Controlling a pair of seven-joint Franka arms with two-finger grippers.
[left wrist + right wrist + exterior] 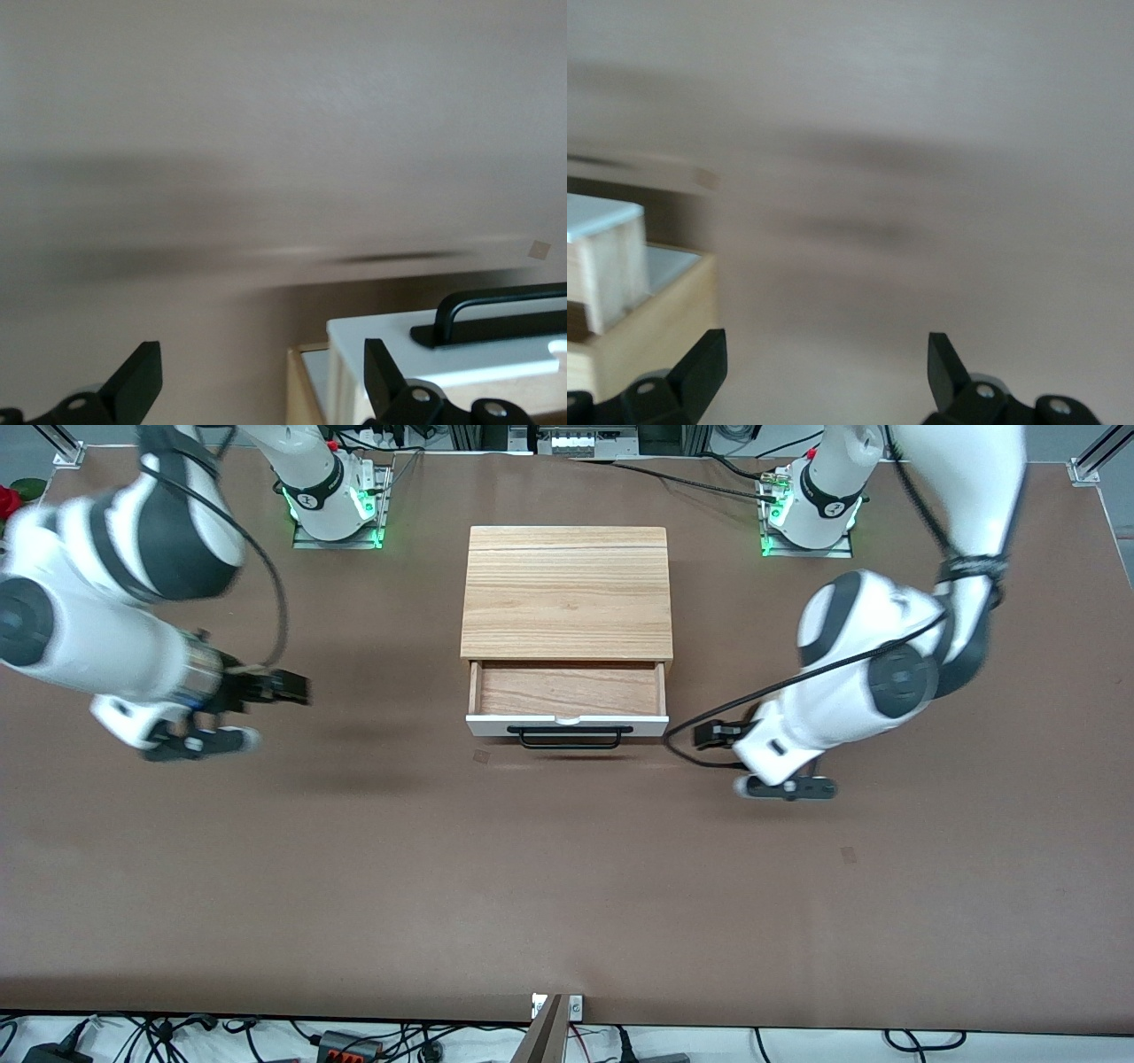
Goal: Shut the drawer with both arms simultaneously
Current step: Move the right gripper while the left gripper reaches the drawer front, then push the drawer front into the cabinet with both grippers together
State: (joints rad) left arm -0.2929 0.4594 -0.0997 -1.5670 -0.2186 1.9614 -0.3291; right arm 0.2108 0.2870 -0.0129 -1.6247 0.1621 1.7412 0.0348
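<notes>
The drawer (567, 691) of the light-wood cabinet (567, 589) stands pulled out, and its wood inside shows. Its white front panel (496, 725) and black bar handle (570, 736) face the front camera. My left gripper (706, 733) is open and empty, high over the table beside the drawer's front, toward the left arm's end. In the left wrist view (261, 376) the panel (461, 354) and handle (496, 314) show close by one finger (381, 372). My right gripper (297, 688) is open and empty, farther from the drawer toward the right arm's end. The right wrist view (824, 363) shows the drawer's corner (602, 252).
The brown table (567, 886) spreads wide on the side of the drawer nearer the front camera. A red object (7, 501) lies at the table's corner by the right arm's end. Both arm bases stand beside the cabinet's back.
</notes>
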